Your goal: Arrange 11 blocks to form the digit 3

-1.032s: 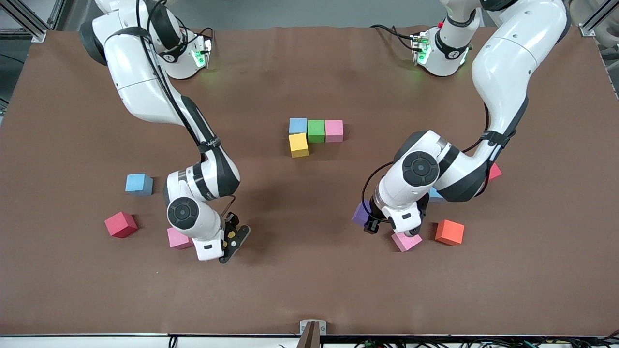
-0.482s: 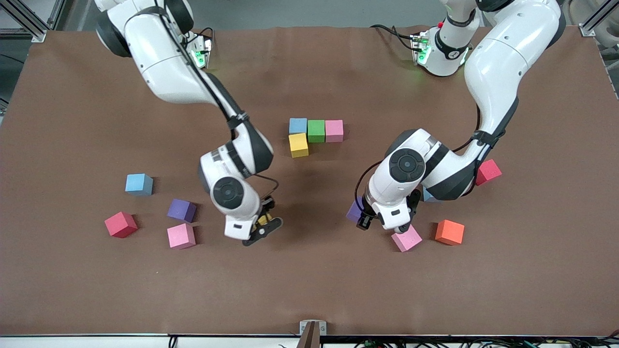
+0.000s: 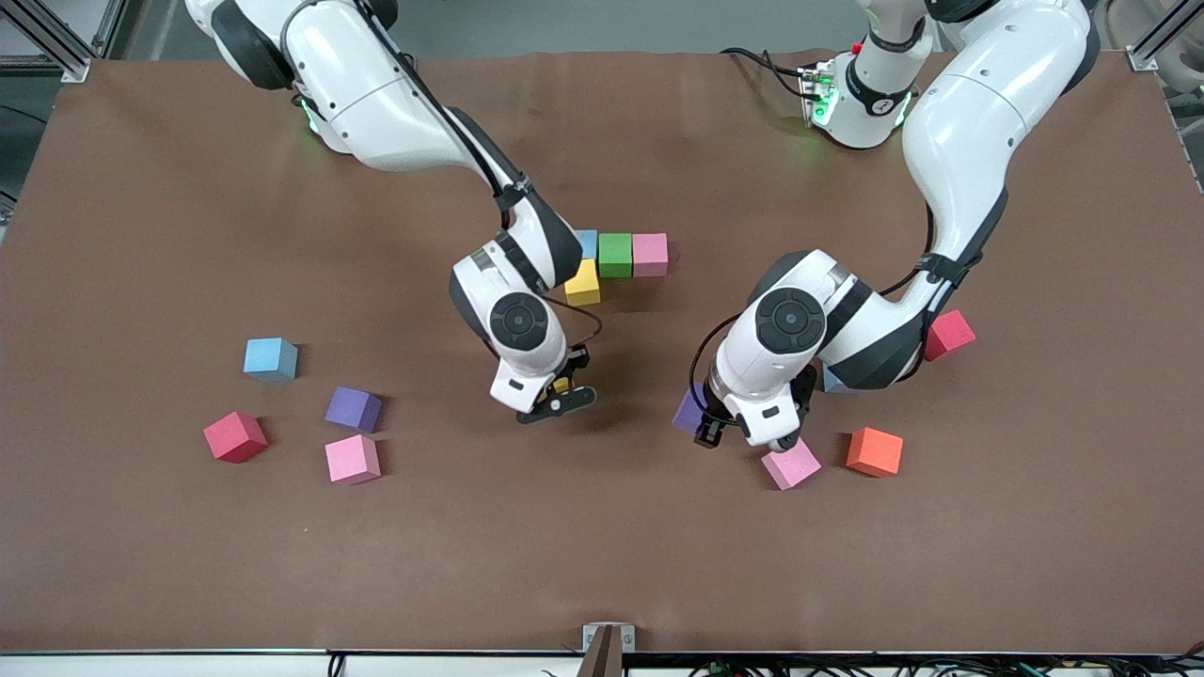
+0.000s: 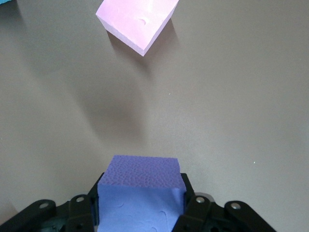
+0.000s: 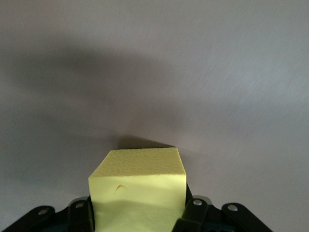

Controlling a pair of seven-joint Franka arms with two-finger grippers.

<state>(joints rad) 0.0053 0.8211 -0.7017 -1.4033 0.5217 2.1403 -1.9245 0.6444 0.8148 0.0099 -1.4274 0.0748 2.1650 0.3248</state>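
Right gripper (image 3: 557, 395): clamped on a yellow block (image 5: 137, 186), held up over bare table (image 3: 602, 564)
Left gripper (image 3: 707, 423): clamped on a purple block (image 4: 140, 193), held up over bare table, well apart from the right gripper
Beside the left gripper: a pink block (image 3: 790, 464) on the table, just by the wrist; an orange block (image 3: 875, 452) next to that pink one, toward the left arm's end
Under the left arm: a light blue block (image 3: 831, 382), mostly hidden; a red cube (image 3: 948, 335) near the forearm
Started digit 3 (image 3: 616, 259): farther from the front camera than both grippers; a row of light blue (image 3: 589, 243), green (image 3: 615, 255) and pink (image 3: 650, 255) cubes touching, a second yellow cube (image 3: 583, 284) against the light blue one, partly covered by the right arm
Toward the right arm's end, well apart from the right gripper: loose purple block (image 3: 354, 409), pink block (image 3: 352, 460), light blue block (image 3: 270, 358), red cube (image 3: 234, 437)
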